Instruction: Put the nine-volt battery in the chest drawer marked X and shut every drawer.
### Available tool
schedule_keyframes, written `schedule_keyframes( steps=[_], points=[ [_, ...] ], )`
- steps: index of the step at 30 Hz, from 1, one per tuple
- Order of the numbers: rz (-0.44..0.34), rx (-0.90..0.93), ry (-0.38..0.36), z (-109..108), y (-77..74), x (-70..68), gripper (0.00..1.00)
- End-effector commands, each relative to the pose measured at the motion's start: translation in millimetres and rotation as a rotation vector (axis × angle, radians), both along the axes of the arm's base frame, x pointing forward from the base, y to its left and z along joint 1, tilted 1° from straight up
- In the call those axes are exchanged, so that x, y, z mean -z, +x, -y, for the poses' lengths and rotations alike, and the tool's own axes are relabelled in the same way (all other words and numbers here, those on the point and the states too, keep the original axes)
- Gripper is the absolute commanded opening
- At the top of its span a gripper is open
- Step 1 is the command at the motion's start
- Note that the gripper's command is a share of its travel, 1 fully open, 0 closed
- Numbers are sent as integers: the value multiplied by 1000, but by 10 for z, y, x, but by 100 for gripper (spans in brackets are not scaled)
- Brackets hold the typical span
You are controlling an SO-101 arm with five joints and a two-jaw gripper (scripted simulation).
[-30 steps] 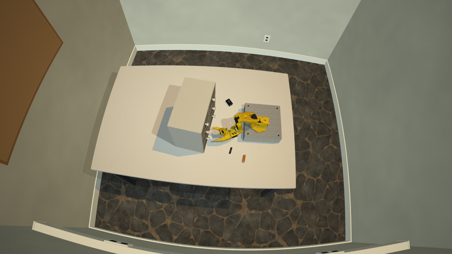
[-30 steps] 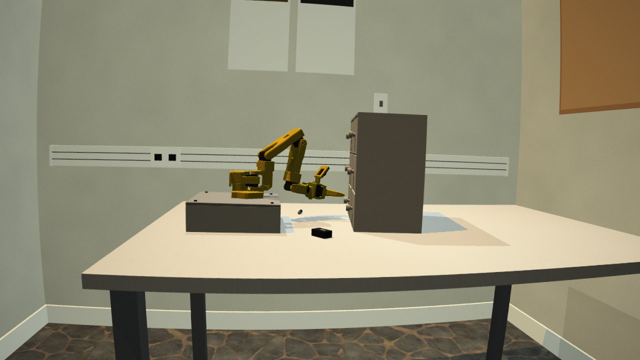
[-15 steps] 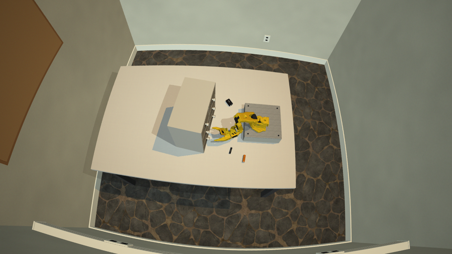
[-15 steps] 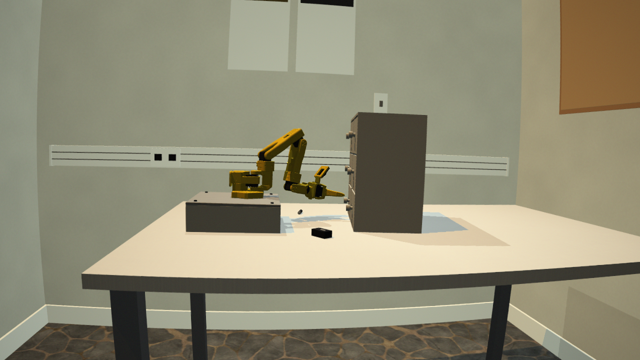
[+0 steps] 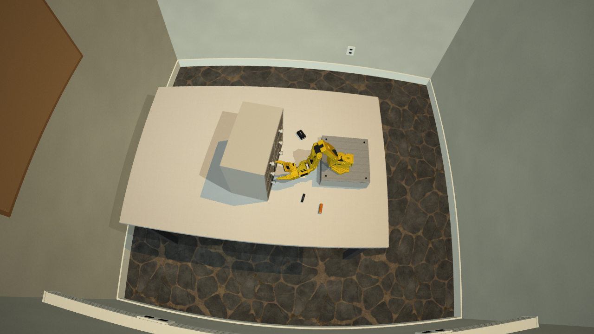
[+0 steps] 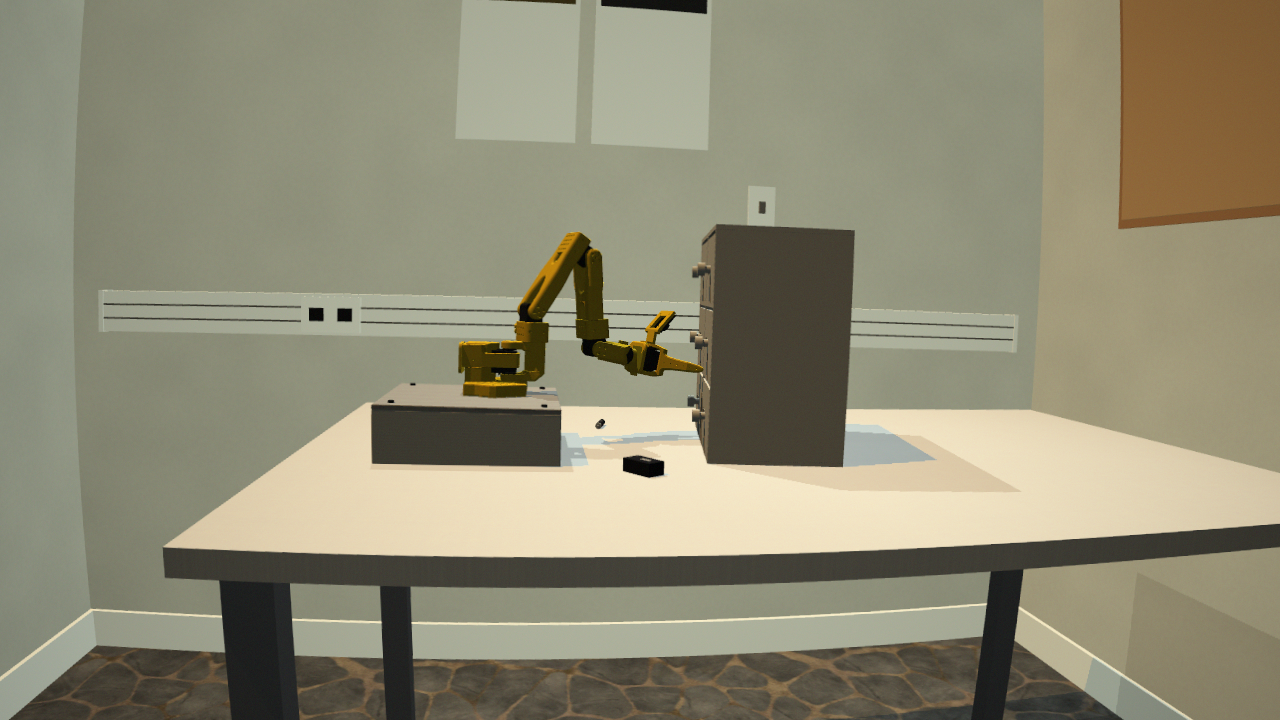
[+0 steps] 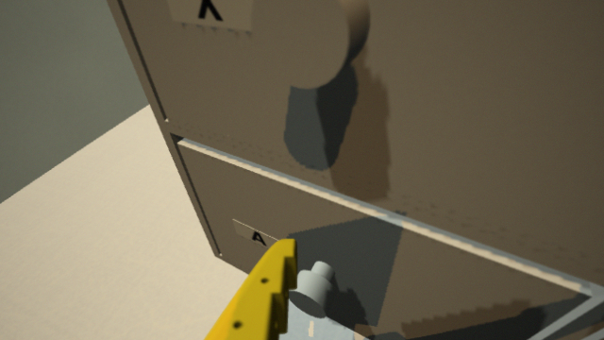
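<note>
On the table, by the chest:
Chest: upright, knobbed drawer fronts facing the arm.
Gripper: jaws apart, holding nothing, at the chest's drawer knobs.
Nine-volt battery: on the table beside the chest front, apart from the gripper.

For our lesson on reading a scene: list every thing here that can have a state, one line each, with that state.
Yellow robot hand: half open, empty, at the chest front.
Tall grey-brown chest: upright.
Drawer marked A: slightly out.
Drawer marked X: shut.
Black nine-volt battery: lying on the table.
Orange cylinder battery: lying on the table.
Small black cylinder battery: lying on the table.
</note>
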State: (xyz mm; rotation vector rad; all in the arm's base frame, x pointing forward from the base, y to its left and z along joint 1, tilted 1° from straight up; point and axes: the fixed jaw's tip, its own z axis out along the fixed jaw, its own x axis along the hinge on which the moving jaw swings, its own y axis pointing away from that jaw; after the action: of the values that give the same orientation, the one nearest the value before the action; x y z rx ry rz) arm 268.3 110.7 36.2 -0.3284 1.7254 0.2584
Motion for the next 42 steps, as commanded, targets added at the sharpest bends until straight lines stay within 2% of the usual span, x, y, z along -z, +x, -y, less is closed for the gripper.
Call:
schedule_keyframes(
  steps=[1, 8, 16, 18, 32, 42],
  points=[
    [0, 25, 5, 53, 56, -130, 50],
    [-10, 77, 2, 201, 96, -359, 50],
    [-21, 137, -1, 386, 68, -590, 50],
    [-21, 137, -1, 386, 68, -590, 50],
    [-41, 241, -5, 709, -126, -870, 50],
    [-53, 301, -6, 873, -285, -947, 50]
  ],
)
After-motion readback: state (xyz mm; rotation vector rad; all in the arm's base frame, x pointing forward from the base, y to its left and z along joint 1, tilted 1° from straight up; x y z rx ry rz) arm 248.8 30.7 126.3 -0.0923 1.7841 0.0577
